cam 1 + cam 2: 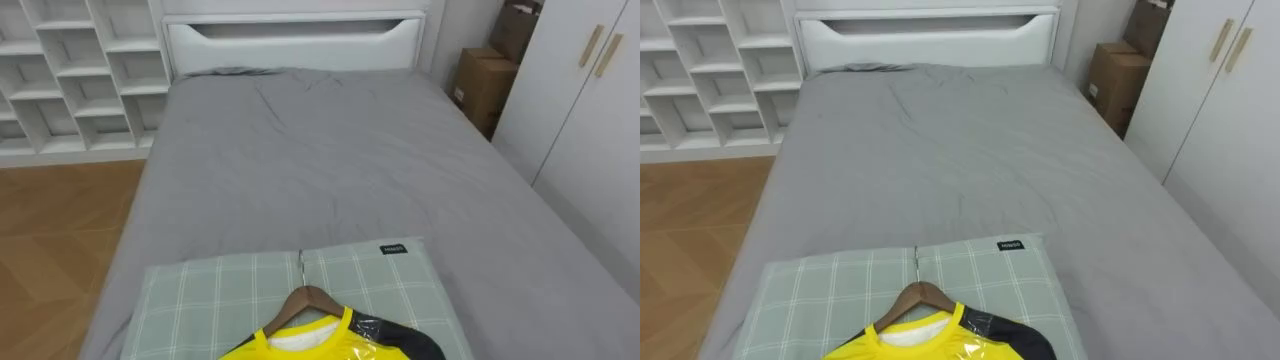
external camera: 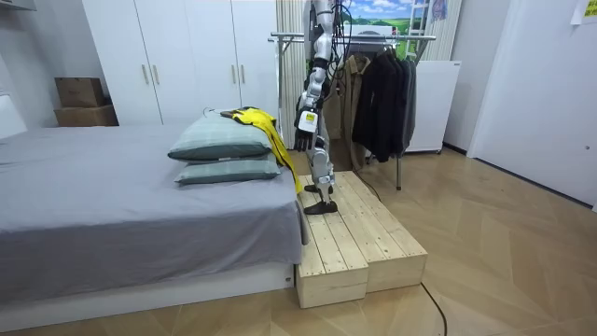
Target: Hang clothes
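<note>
A yellow shirt point(image 1: 320, 348) with a black sleeve sits on a wooden hanger point(image 1: 312, 299), whose metal hook points toward the headboard. It lies on a green checked pillow point(image 1: 220, 290) at the near end of the grey bed point(image 1: 330, 160). In the room view the shirt point(image 2: 266, 126) drapes over two stacked pillows point(image 2: 222, 142) and the bed's edge. I stand on a wooden platform point(image 2: 354, 238) facing the bed, with my left hand point(image 2: 303, 140) hanging open and empty at my side. Behind me stands a clothes rack point(image 2: 373, 37) holding dark garments point(image 2: 382, 93).
White cube shelves point(image 1: 70, 70) stand left of the bed over wooden floor point(image 1: 50, 240). White wardrobe doors point(image 1: 590, 110) and cardboard boxes point(image 1: 482, 85) line the right. A white headboard point(image 1: 295, 42) closes the far end.
</note>
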Motion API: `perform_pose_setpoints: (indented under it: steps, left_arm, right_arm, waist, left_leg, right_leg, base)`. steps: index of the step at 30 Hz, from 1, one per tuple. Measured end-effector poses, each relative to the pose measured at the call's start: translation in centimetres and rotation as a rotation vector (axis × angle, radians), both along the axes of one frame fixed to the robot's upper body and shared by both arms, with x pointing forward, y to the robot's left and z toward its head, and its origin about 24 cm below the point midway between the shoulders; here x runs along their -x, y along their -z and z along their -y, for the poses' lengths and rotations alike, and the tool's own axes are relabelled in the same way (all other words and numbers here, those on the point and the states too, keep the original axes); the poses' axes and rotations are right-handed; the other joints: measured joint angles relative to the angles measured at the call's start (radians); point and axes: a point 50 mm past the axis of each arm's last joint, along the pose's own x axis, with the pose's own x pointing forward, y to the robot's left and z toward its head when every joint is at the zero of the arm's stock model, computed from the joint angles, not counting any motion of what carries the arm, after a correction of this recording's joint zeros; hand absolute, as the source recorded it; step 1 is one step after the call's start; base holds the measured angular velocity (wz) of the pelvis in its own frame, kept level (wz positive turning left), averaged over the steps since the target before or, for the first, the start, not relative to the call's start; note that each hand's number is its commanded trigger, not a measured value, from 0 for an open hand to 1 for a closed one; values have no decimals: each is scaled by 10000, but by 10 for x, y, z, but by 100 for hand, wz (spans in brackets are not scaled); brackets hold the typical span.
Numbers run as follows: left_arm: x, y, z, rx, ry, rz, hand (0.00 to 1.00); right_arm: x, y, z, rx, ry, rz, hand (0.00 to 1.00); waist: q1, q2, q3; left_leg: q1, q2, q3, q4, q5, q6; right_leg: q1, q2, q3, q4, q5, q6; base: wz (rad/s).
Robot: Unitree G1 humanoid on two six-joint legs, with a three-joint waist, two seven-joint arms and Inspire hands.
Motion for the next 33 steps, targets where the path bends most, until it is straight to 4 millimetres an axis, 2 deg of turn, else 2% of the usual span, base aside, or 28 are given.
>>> perform_pose_setpoints:
  steps: [4,9,22,33]
  left_arm:
    - [1,0,-1,-205,88,-88,0]
    - [1,-1,-3,-329,359,-164,0]
    - [8,-2,-8,-1073,622,-572,0]
    - [20,-4,-14,-1422,644,-885,0]
  right_arm:
    - [4,1,-2,-101,356,-2,0]
    - [2,0,-2,-27,-12,-24,0]
    - [-6,1,-4,89,-45,73,0]
    - [-9,0,-2,194,-459,72,0]
  waist:
    - [-27,-31,10]
    - [15,-37,21]
    - [-213,-30,21]
    - [-209,9,20]
  left_leg:
    - [40,-2,1,-41,-4,-3]
    - [94,61,215,-60,-27,-36]
    - [137,95,108,-57,-42,-66]
    - [161,100,45,111,-106,-76]
  right_leg:
    - [76,7,2,1,3,-4]
    - [-38,71,172,15,27,-42]
    - [105,124,146,-11,28,-45]
    - [149,122,133,-22,-4,-74]
  base:
    - [-2]
    - [-12]
    - [0]
    - [0]
